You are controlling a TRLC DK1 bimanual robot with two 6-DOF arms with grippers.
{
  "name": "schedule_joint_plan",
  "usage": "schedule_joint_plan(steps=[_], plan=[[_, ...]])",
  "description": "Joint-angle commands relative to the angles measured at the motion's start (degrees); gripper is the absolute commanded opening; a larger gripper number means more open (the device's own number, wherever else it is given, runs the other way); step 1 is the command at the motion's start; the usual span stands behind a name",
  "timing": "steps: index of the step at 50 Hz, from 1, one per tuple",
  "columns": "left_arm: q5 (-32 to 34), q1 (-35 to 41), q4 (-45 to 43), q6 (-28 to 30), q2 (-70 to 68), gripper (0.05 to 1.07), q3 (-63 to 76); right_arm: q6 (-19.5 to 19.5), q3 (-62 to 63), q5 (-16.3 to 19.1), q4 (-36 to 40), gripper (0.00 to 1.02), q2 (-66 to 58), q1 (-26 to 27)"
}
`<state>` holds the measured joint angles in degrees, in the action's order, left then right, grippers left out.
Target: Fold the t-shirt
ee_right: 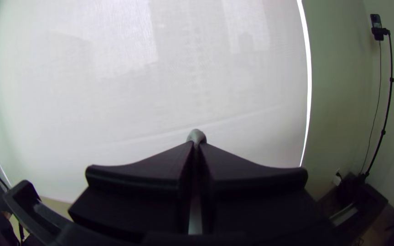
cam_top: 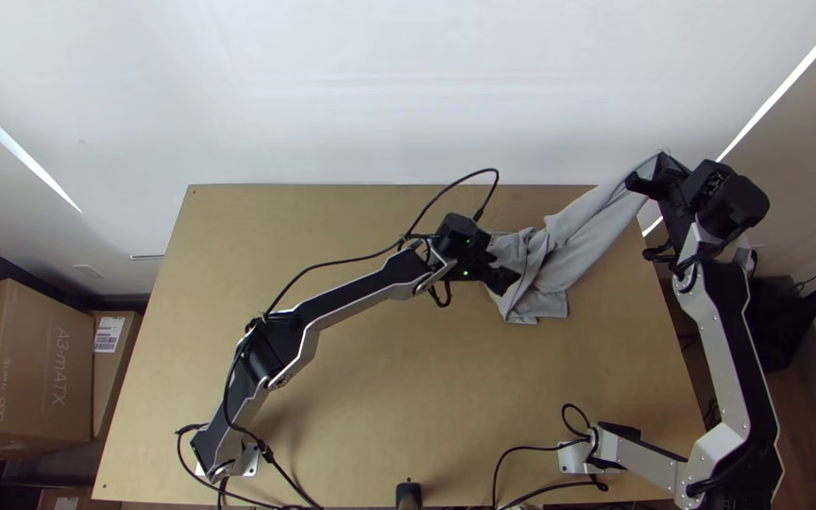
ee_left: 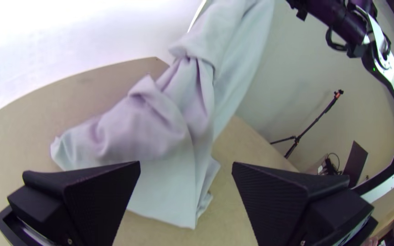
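Note:
The grey t-shirt [cam_top: 583,231] is stretched from the right gripper down to the table's back right part, where its lower end lies bunched. Above the table's back right corner, the right gripper [cam_top: 658,170] holds it up. In the right wrist view the right gripper [ee_right: 196,146] is shut on a small fold of the shirt [ee_right: 196,135]. The left gripper [cam_top: 507,274] is at the bunched end's left side. The left wrist view has the left gripper [ee_left: 186,168] open, with the shirt [ee_left: 160,132] beyond its fingers and nothing gripped.
The wooden table [cam_top: 408,378] has bare surface in front of the shirt and at the left. Cardboard boxes [cam_top: 25,364] stand beyond its left edge. A black stand [ee_left: 313,123] is off to the right. Cables hang along both arms.

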<state>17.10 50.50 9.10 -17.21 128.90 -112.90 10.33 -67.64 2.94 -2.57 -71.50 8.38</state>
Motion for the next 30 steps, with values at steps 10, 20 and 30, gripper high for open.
schedule_joint_plan(steps=[10, 20, 30], plan=[[0.21, 1.71, 4.26, -1.77, 1.44, 1.03, -7.42, 1.98, 3.12, -1.45, -1.91, 0.02, 0.49, -3.99], [5.75, 2.15, 5.66, -5.73, -0.05, 1.03, -7.07, 1.98, 1.37, -2.06, -3.76, 0.02, -3.82, -6.36], [6.89, 3.55, 5.75, -4.41, 0.39, 1.03, -5.14, 2.86, -2.5, -2.5, -3.67, 0.02, -7.25, -9.17]])
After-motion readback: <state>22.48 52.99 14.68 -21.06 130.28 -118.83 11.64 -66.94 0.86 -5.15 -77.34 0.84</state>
